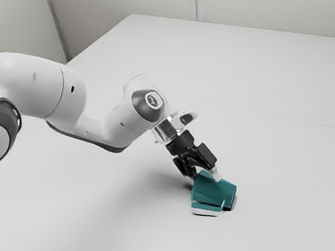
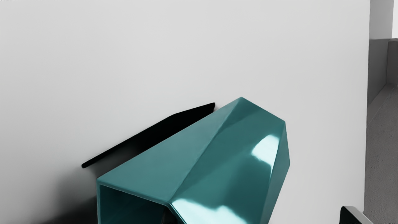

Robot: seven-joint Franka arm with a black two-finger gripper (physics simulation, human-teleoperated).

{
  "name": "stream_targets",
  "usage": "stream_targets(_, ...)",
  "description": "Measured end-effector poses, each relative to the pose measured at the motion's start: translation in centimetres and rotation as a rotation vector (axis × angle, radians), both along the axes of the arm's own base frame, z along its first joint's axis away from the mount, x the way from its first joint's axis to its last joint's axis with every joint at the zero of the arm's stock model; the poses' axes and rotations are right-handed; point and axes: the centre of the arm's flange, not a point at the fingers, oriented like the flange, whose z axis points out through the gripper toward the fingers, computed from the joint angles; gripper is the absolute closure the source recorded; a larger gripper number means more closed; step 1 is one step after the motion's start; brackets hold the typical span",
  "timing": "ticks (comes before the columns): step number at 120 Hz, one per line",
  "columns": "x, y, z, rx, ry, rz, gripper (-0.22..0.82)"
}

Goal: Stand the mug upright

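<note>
Teal and glossy, with flat, angular faces, the mug (image 1: 213,189) lies on its side on the pale bench (image 1: 276,241), so we do not have it upright. Our white arm (image 1: 71,96) comes in from the exterior view's left and slopes down to the mug, bringing the black pincer (image 1: 204,173) right up to its near end. In the wrist view we see the mug's mouth turned toward us, dark inside, while its body narrows away from us.

We have the pincer spread wide, its two fingers well apart and clamped on nothing. One dark finger (image 2: 169,217) shows just within the mug's mouth, by the rim; whether it touches the wall there, we cannot tell. The other (image 2: 349,217) stands outside the mug, clear of its outer wall, with bare bench between them.

Along one side of the mug runs a black, sharp-edged shape (image 2: 174,130), which we cannot settle as shadow or as part of the mug. A softer shadow (image 2: 70,193) spreads beside the mug's mouth. Beyond the bench's edge, on the outer finger's side of the mug, we see grey floor (image 2: 382,149).
</note>
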Motion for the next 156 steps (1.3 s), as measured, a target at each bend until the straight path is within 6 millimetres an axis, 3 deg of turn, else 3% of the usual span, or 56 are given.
stream_targets(37,-0.1,-0.7,0.5,-0.023,-0.012,-0.003,0.55)
stream_targets(56,0.2,-1.1,1.0,-0.029,-0.026,-0.009,0.68)
stream_targets(85,-0.1,-2.3,2.2,-0.05,-0.046,-0.015,0.75)
stream_targets(105,-0.2,-1.8,4.0,-0.036,-0.079,-0.022,0.77)
stream_targets(127,0.4,1.4,6.8,0.075,-0.152,-0.065,0.77)
stream_targets(156,2.0,7.5,8.7,0.254,-0.204,-0.111,0.77)
